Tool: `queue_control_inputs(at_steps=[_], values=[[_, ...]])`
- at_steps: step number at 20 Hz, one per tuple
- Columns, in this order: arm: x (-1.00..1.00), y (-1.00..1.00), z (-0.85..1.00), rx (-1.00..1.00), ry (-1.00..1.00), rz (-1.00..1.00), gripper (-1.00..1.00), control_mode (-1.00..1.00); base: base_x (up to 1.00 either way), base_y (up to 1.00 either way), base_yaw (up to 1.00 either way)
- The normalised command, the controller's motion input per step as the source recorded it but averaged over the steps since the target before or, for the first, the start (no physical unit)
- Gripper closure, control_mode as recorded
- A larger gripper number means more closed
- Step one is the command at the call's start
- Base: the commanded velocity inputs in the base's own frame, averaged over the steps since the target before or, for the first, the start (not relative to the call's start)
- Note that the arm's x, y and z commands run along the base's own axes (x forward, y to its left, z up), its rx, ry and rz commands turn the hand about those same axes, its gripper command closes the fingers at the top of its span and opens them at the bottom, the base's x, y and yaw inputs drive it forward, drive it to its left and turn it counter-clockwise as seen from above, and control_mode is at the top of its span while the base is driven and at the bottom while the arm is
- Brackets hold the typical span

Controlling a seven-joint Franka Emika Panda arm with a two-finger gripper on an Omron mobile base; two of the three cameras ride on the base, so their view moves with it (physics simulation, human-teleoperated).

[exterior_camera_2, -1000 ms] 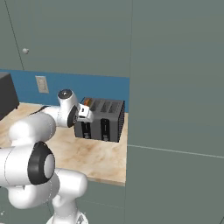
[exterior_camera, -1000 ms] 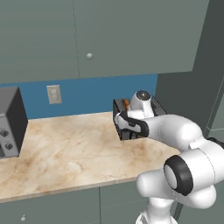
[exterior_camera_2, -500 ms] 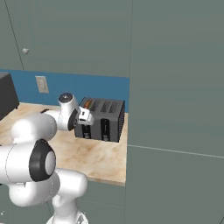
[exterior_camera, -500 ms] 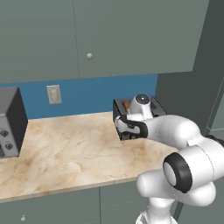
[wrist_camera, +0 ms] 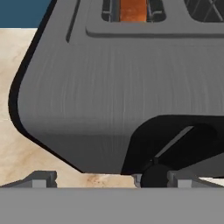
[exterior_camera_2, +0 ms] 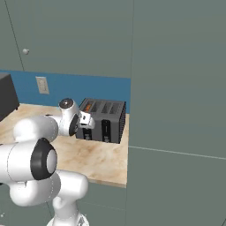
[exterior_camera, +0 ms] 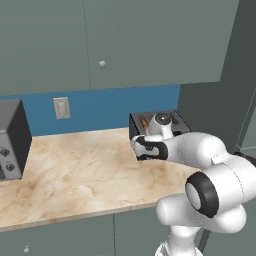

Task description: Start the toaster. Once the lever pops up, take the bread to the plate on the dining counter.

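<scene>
The dark grey toaster (exterior_camera: 177,120) (exterior_camera_2: 110,121) stands at the right end of the marbled wall counter (exterior_camera: 75,170). The bread (wrist_camera: 133,8) (exterior_camera_2: 87,106) sits down in its left top slot, orange-brown edge showing. My gripper (exterior_camera: 142,149) (exterior_camera_2: 87,129) is low against the toaster's front face (wrist_camera: 109,87), open, with its fingertips (wrist_camera: 41,179) wide apart and nothing between them. A dark lever knob (wrist_camera: 154,176) shows in the black front slot just inside the right fingertip. The plate and the dining counter are out of view.
A larger grey oven box (exterior_camera: 11,142) with round knobs stands at the counter's left end. A wall outlet (exterior_camera: 61,107) is on the blue backsplash. Cabinets hang overhead, and a tall grey panel (exterior_camera_2: 176,110) borders the toaster's right side.
The hand has crept slightly lower and closer along the toaster's front. The jaws have stayed open. The bread has sunk lower into its slot; the toaster has not moved.
</scene>
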Motion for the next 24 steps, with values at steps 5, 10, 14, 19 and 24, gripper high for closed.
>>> queue_control_inputs(at_steps=[5, 10, 14, 19, 24], values=[[0.0, 0.0, -0.21, 0.0, 0.0, 0.0, -1.0, -1.0, 0.0, 0.0, 0.0], [0.0, 0.0, -0.14, 0.0, 0.0, 0.0, -1.0, -1.0, 0.0, 0.0, 0.0], [0.0, 0.0, -0.16, 0.0, 0.0, 0.0, -1.0, -1.0, 0.0, 0.0, 0.0], [0.0, 0.0, -0.13, 0.0, 0.0, 0.0, -1.0, -1.0, 0.0, 0.0, 0.0], [0.0, 0.0, -0.03, 0.0, 0.0, 0.0, -1.0, -1.0, 0.0, 0.0, 0.0]])
